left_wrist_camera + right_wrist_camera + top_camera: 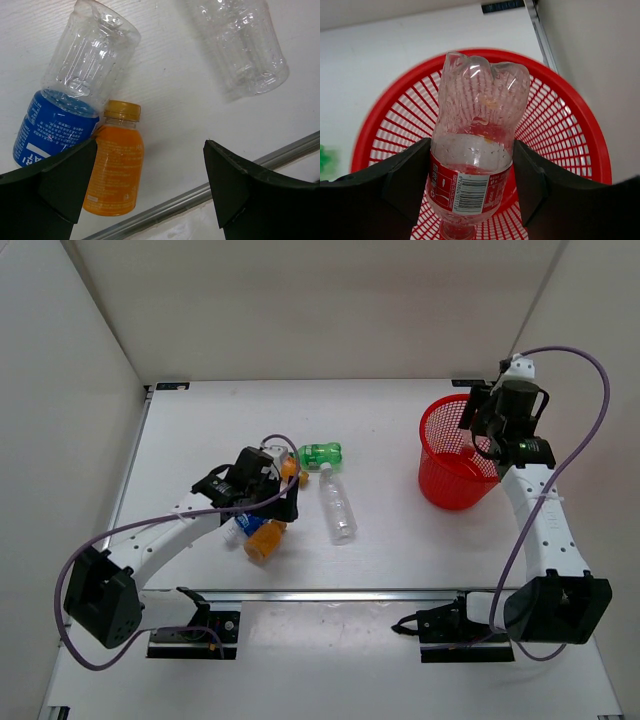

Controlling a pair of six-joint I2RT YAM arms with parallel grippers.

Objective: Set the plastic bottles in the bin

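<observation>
Clear ribbed bottle [480, 110], red label, pinched by right pincer [471, 165] over the red bin [555, 115]; left pincer [150, 150] spread wide.

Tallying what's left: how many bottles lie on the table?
5: green bottle, clear bottle mid-table; orange bottle, blue-labelled bottle by the left arm; second orange bottle partly hidden under it.

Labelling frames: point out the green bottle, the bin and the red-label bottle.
green bottle [322, 453]: top view, its body.
bin [455, 485]: top view, its near wall.
red-label bottle [470, 187]: right wrist view, its label.
</observation>
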